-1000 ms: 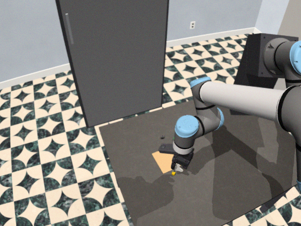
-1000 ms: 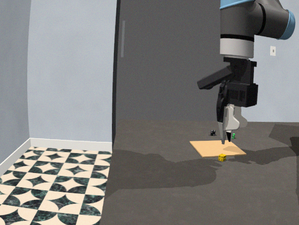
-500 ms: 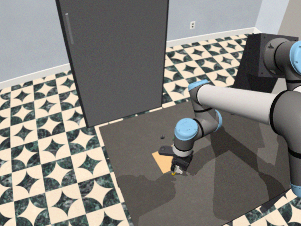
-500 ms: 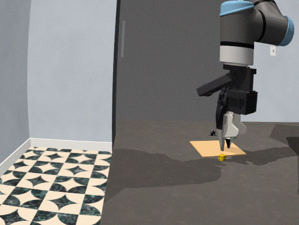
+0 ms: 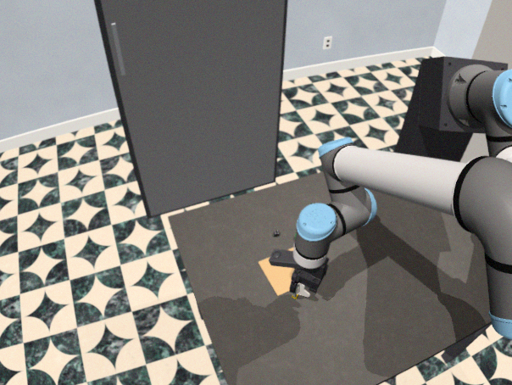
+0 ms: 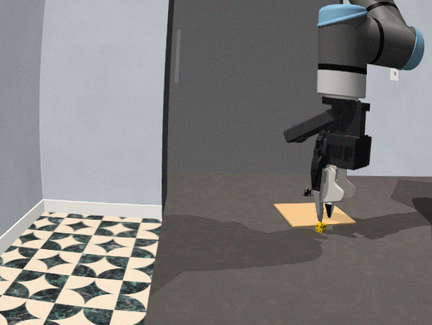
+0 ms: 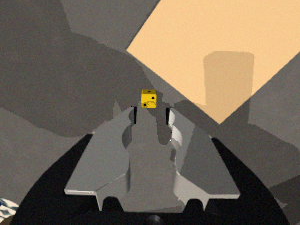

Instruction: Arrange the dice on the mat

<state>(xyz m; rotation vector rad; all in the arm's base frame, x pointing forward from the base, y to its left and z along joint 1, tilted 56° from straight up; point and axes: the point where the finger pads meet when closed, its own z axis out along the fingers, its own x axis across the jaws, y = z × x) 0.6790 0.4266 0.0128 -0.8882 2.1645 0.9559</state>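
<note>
A small yellow die [image 6: 320, 228] lies flat on the dark platform, just off the near edge of the tan mat [image 6: 312, 213]. It also shows in the top view [image 5: 294, 297] and in the wrist view [image 7: 149, 98]. My gripper [image 6: 323, 215] points straight down, its fingertips a little above the yellow die. In the wrist view the fingers stand slightly apart with nothing between them, and the die lies just beyond the tips. A black die [image 6: 307, 192] sits on the platform behind the mat [image 5: 277, 271], off it. I cannot see a third die; the arm hides that area.
A tall dark grey cabinet [image 5: 195, 97] stands behind the dark platform [image 5: 339, 297]. The robot's dark base block [image 5: 441, 110] is at the right. Checkered floor tiles [image 5: 85, 254] surround the platform on the left.
</note>
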